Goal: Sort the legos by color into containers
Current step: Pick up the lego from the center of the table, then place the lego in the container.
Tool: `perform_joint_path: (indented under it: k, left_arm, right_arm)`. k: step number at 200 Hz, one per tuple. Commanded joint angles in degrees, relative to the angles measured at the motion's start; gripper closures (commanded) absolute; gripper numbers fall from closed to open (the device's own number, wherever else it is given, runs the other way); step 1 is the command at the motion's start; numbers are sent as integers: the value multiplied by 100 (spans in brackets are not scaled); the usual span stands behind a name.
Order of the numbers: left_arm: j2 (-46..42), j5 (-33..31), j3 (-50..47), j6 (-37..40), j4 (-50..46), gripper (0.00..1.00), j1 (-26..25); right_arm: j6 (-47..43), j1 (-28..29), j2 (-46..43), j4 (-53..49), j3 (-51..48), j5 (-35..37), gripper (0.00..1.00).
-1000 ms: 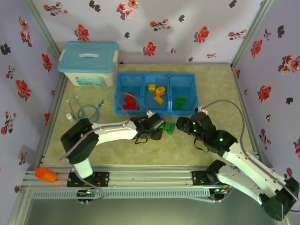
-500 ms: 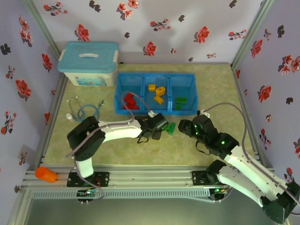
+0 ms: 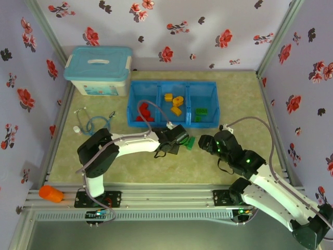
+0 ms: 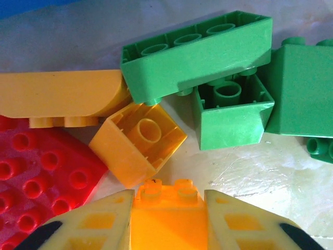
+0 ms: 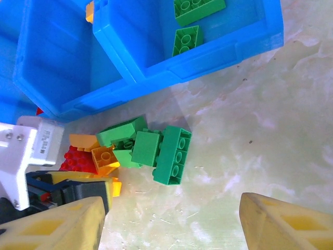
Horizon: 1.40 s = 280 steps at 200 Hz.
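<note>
A small pile of legos lies on the table just in front of the blue tray [image 3: 173, 83]: green bricks [image 5: 171, 153], an orange-yellow brick [image 4: 138, 143] and a red studded plate [image 4: 41, 177]. My left gripper [image 4: 167, 200] is shut on another orange-yellow brick [image 4: 166, 219] at the near edge of this pile. In the top view the left gripper [image 3: 177, 139] sits left of the green bricks [image 3: 189, 141]. My right gripper [image 5: 171, 219] hangs open to the right of the pile, holding nothing. The tray's containers hold red [image 3: 143, 112], orange-yellow [image 3: 174, 101] and green [image 3: 200, 112] legos.
A pale-blue lidded box [image 3: 99, 70] stands at the back left. A stethoscope [image 3: 93, 124] lies on the table left of the tray. An orange object [image 3: 50, 194] rests on the front rail at the left. Flowered walls close in the table's sides and back.
My left gripper has closed on the orange-yellow brick and shifted slightly right. The right arm has drawn back a little toward the near edge, still open.
</note>
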Motion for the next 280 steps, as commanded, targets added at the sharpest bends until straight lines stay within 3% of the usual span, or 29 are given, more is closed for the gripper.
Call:
perform_joint_path:
  k: [1,48,116,126,141,159,173,196,280]
  left_arm:
    - [-442,-264,308,190,-342,72,-52]
    - [-604,-327,1167,786,-582,73,374]
    - [472,27,2985,1380,-909,73,1456]
    - [631,49,3235,1421,-953,68,1589]
    - [819,46,3615,1465,-1084,50,1728]
    - [758,193,3859,1508,-1189,40,1763]
    - [500,232,3630,1542,-982,33,1677]
    - [-94,230,2891,1513,-528,32,1550]
    - [-1892,210,75,927,315,40,1392]
  right_arm:
    - [129,49,-58,105,-129,104,31]
    - [164,101,-72,116,-175,40,32]
    - [256,198,-89,60,-116,-87,33]
    - [260,203,-90,55,-120,-98,34]
    - [261,207,-94,55,-104,-123,34]
    - [219,221,-88,27,-67,-158,34]
    - [166,242,-20,-209,-7,-10,34]
    - [63,329,173,-389,71,88,34]
    - [-322,1101,1572,-82,730,184,36]
